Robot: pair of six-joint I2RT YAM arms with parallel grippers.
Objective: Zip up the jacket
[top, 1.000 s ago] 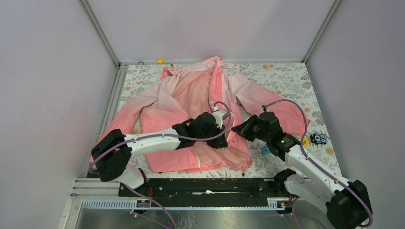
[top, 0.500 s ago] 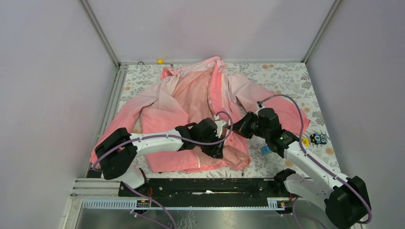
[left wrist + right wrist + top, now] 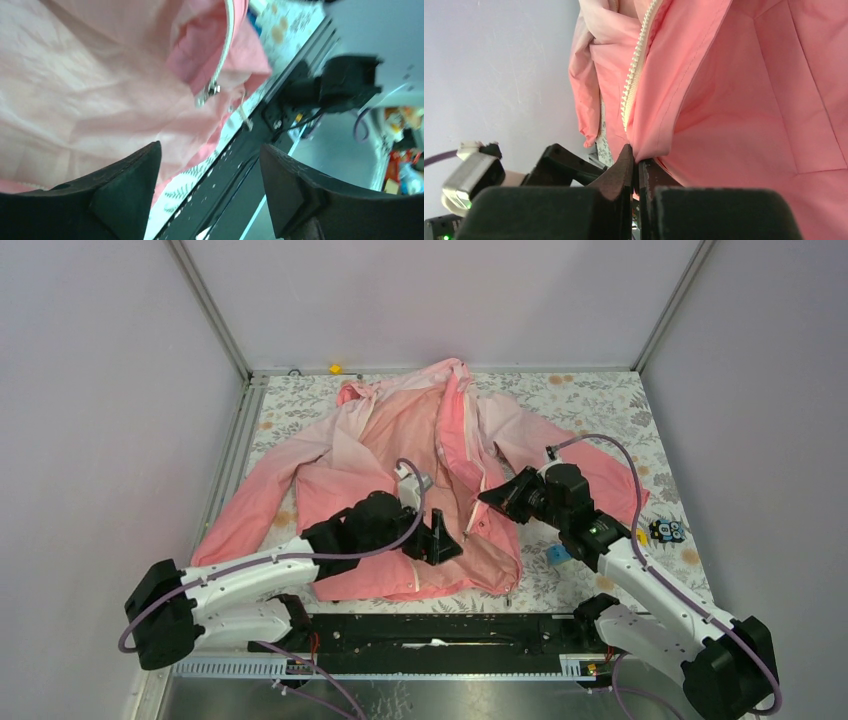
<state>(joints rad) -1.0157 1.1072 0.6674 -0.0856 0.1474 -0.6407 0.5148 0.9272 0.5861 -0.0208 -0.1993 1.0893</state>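
Observation:
The pink jacket (image 3: 400, 450) lies spread on the floral table, its front open, with the white zipper (image 3: 636, 65) running along the lifted right-hand edge. My right gripper (image 3: 492, 498) is shut on that front edge; the right wrist view shows fabric pinched between the fingertips (image 3: 626, 162). My left gripper (image 3: 438, 542) hovers over the jacket's lower front, open, with nothing between its fingers (image 3: 135, 190). The left wrist view shows the metal zipper slider (image 3: 212, 91) lying on the jacket (image 3: 75, 90) near the hem, beyond the jaws.
A black rail (image 3: 420, 630) runs along the table's near edge, just past the hem. A blue block (image 3: 556, 554) and a small toy (image 3: 667, 530) sit at the right beside my right arm. A yellow piece (image 3: 335, 368) lies at the back edge.
My left gripper has opened, let go of the jacket near the zipper's lower end, and pulled back toward the left. My right gripper stays shut on the front edge, shifted slightly toward the back of the table.

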